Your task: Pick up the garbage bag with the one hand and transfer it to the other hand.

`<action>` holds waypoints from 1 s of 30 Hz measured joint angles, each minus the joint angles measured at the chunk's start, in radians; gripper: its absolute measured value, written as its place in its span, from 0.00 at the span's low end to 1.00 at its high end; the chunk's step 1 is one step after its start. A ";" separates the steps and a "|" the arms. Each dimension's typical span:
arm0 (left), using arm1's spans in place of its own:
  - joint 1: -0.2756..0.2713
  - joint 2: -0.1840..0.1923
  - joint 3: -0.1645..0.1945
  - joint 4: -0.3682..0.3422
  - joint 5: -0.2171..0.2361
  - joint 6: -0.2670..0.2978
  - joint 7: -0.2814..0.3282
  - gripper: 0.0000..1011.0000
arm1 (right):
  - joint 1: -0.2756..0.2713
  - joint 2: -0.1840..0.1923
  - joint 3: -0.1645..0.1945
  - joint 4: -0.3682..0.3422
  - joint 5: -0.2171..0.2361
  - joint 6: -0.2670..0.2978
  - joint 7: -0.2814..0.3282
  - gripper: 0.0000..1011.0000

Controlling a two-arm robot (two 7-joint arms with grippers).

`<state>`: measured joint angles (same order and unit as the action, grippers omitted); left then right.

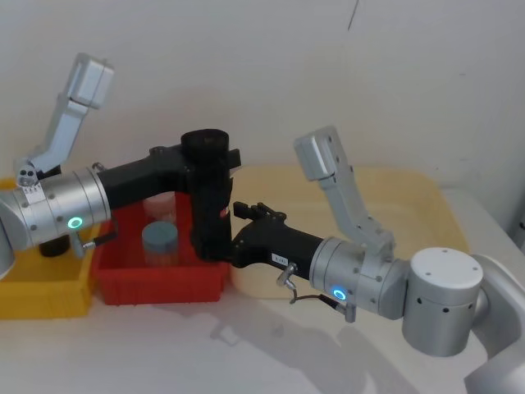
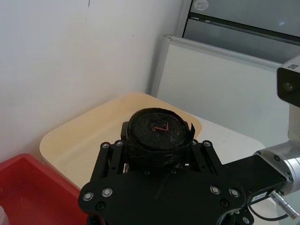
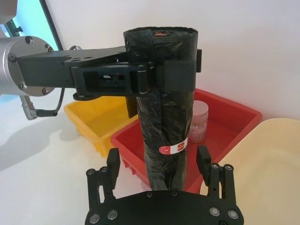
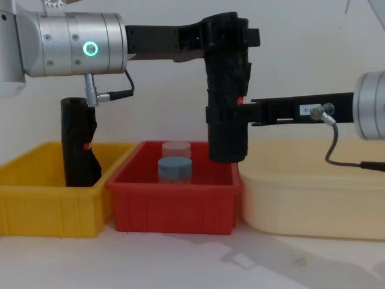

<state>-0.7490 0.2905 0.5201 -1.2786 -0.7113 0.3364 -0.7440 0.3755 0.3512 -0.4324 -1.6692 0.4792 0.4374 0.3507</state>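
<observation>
— Above the red bin [image 4: 174, 208], what is the status of the garbage bag [image 4: 227, 90]?
— Upright and clear of the bin, with its lower end over the bin's right half. The left gripper [image 3: 161, 75], green ring on its wrist, is clamped around the roll near its top.
— And the right gripper [image 3: 158, 159]?
— Blue ring. It reaches in from the bin's right side, level with the roll's lower part. Its jaws stand apart, one finger [image 3: 114, 161] on each side of the bag, with a gap between each finger and the plastic.
— Anything else near the bin?
— Inside it, a blue-lidded jar [image 4: 175, 168] with a paler jar [image 4: 175, 146] behind. Left of it, a yellow bin [image 4: 48, 211] holds a second black roll [image 4: 78, 144]. Right of it sits a cream tray [image 4: 307, 205].
</observation>
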 joint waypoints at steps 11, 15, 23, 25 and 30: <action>-0.017 -0.004 0.012 0.034 -0.008 -0.007 -0.008 0.55 | 0.028 -0.024 -0.017 0.038 0.006 0.002 -0.013 0.99; -0.022 -0.007 0.014 0.044 -0.013 -0.010 -0.011 0.55 | 0.036 -0.037 -0.022 0.052 0.013 0.008 -0.020 0.99; -0.029 -0.012 0.020 0.060 -0.024 -0.014 -0.020 0.55 | 0.050 -0.062 -0.029 0.079 0.024 0.012 -0.037 0.99; -0.032 -0.013 0.021 0.064 -0.027 -0.014 -0.022 0.55 | 0.056 -0.070 -0.031 0.089 0.027 0.012 -0.043 0.99; -0.035 -0.013 0.025 0.070 -0.032 -0.016 -0.027 0.55 | 0.065 -0.082 -0.032 0.103 0.031 0.012 -0.051 0.96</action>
<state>-0.7844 0.2772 0.5456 -1.2088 -0.7432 0.3209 -0.7713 0.4402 0.2695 -0.4649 -1.5660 0.5102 0.4491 0.2993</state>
